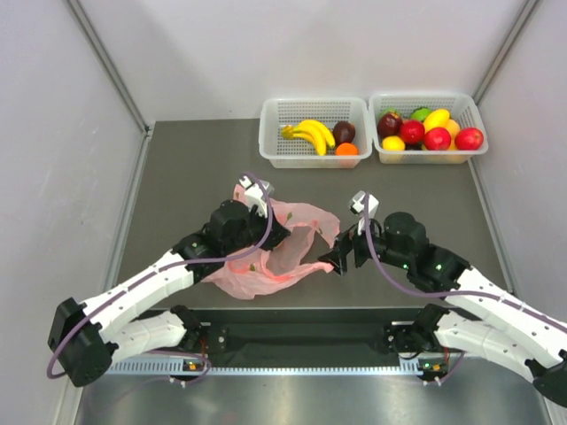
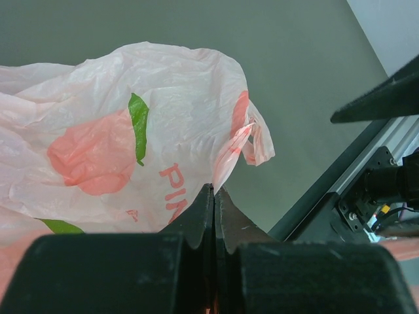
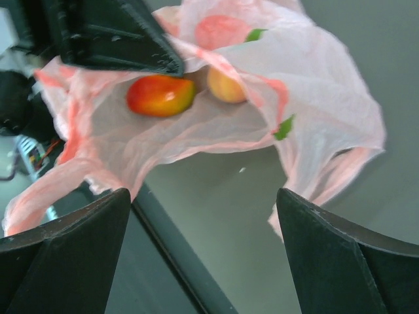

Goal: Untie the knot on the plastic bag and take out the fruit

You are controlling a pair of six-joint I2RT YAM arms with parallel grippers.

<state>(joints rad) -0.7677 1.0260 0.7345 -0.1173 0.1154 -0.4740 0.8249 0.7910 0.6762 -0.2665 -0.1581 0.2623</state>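
Observation:
The pink plastic bag lies crumpled at the near middle of the table, its mouth open toward the right arm. My left gripper is shut on the bag's thin edge and holds it up; a twisted handle loop hangs just beyond. Inside the bag lie two fruit: an orange-red oval one and a peach-yellow one. My right gripper hangs open in front of the bag's mouth, nothing between its fingers. From above, the left gripper and right gripper face each other. The knot is out of view.
At the back stand two white baskets. The left basket holds bananas, a dark round fruit and an orange one. The right basket holds several coloured fruits. The table's near edge rail runs just below the bag.

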